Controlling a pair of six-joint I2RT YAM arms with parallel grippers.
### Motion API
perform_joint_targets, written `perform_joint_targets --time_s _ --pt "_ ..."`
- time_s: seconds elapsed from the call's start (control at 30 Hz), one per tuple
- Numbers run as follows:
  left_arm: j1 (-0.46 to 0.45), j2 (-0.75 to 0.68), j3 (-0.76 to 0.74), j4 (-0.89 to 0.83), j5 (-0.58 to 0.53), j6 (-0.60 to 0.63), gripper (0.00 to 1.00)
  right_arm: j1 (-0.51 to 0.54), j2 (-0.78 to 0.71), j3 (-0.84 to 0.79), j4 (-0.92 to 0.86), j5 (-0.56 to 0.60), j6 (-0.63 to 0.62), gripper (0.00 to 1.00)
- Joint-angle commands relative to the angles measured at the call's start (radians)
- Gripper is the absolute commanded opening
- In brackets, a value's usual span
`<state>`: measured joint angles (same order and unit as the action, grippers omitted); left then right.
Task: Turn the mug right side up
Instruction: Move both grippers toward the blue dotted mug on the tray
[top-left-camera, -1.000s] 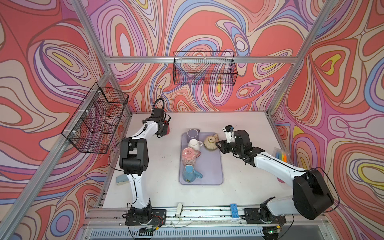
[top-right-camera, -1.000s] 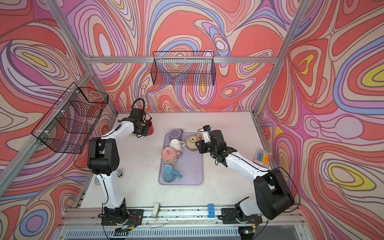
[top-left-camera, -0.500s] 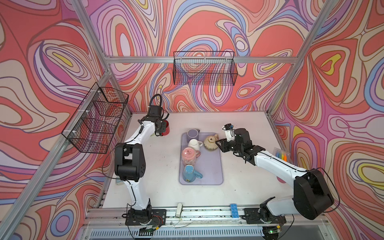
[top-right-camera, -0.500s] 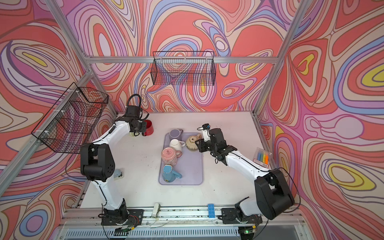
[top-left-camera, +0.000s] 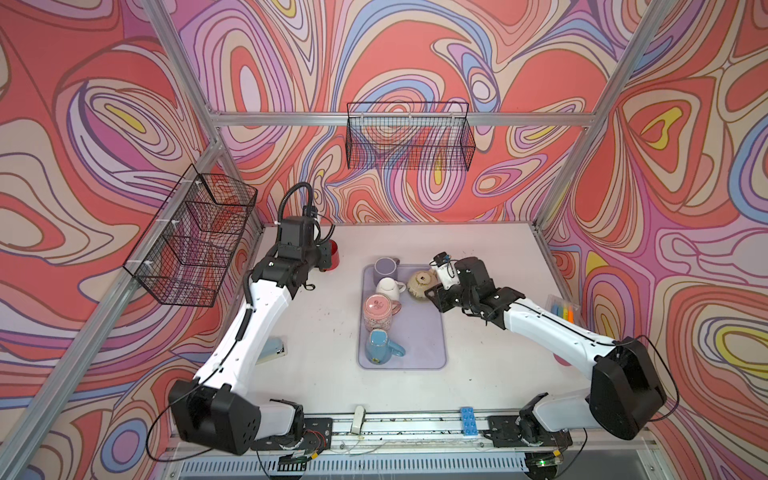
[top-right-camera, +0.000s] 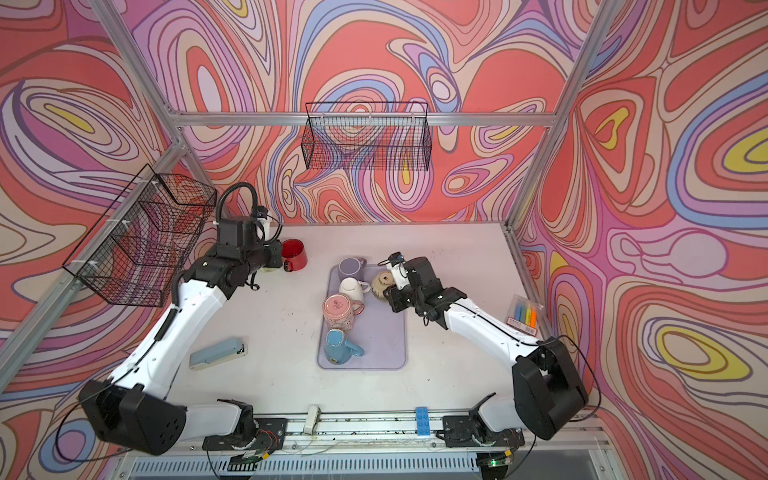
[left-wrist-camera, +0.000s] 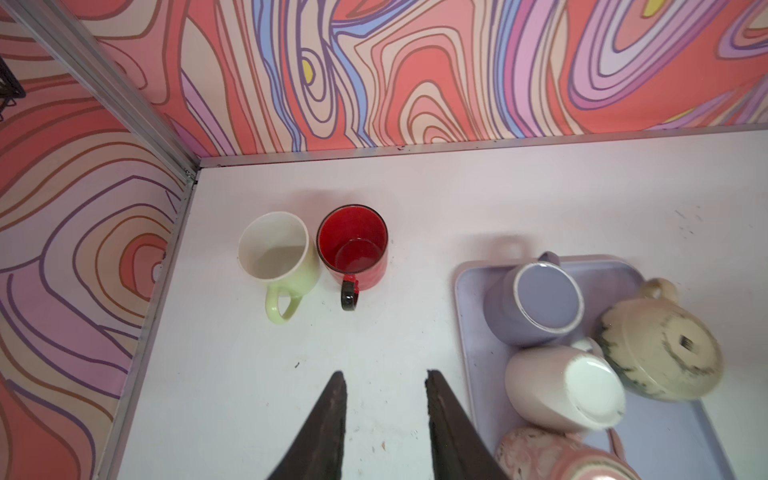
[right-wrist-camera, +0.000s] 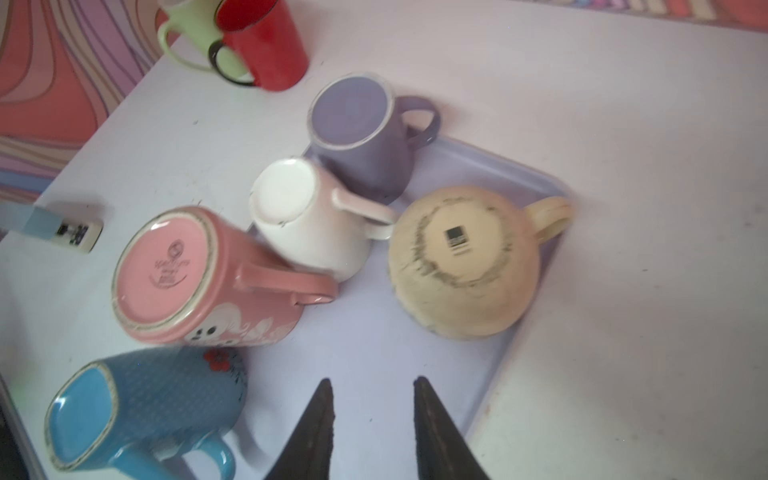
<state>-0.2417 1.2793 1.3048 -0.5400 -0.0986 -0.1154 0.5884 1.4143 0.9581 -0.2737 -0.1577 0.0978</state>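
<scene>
Right wrist view: the right gripper (right-wrist-camera: 374, 380) has its two dark fingers apart with nothing between them, over a bare stretch of the lilac tray (right-wrist-camera: 365, 340). Just beyond the tips, untouched, the beige mug (right-wrist-camera: 461, 262) sits base up near the tray's corner. A white mug (right-wrist-camera: 307, 216), purple mug (right-wrist-camera: 357, 112), pink mug (right-wrist-camera: 166, 270) and blue mug (right-wrist-camera: 137, 407) also stand inverted there. All are easy to make out, and the frame edge cuts off the blue one. The left gripper (left-wrist-camera: 385, 374) is likewise spread and empty above the table, short of the upright red mug (left-wrist-camera: 353, 245) and green mug (left-wrist-camera: 276, 249). In both top views the fingertips are hard to make out under the wrists.
</scene>
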Motion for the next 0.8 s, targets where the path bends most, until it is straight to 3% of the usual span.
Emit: perform_joint_targets --time_s 0.0,0.07,0.17,0.4,0.57,0.77 --pt "-0.056 -0.089 -0.077 -0.088 -0.011 -0.041 0.33 0.073 0.013 -0.008 -0.06 0.09 -0.016 0.33" --pt "-0.095 -0.161 -0.125 -0.145 -0.05 -0.067 0.3 0.106 0.014 -0.027 -0.056 0.104 -0.002 0.32" --pt "-0.152 -0.274 -0.228 -0.199 0.001 -0.162 0.24 0.162 0.018 -0.048 -0.063 0.134 0.01 0.31" --pt "-0.414 -0.439 -0.49 -0.264 -0.057 -0.478 0.15 0.268 0.063 -0.094 -0.018 0.168 0.086 0.31" --pt "-0.554 -0.462 -0.586 -0.258 -0.092 -0.616 0.13 0.33 0.101 -0.116 0.025 0.184 0.132 0.3" --pt "-0.596 -0.421 -0.673 -0.1 -0.064 -0.676 0.11 0.373 0.134 -0.123 0.063 0.176 0.171 0.3"
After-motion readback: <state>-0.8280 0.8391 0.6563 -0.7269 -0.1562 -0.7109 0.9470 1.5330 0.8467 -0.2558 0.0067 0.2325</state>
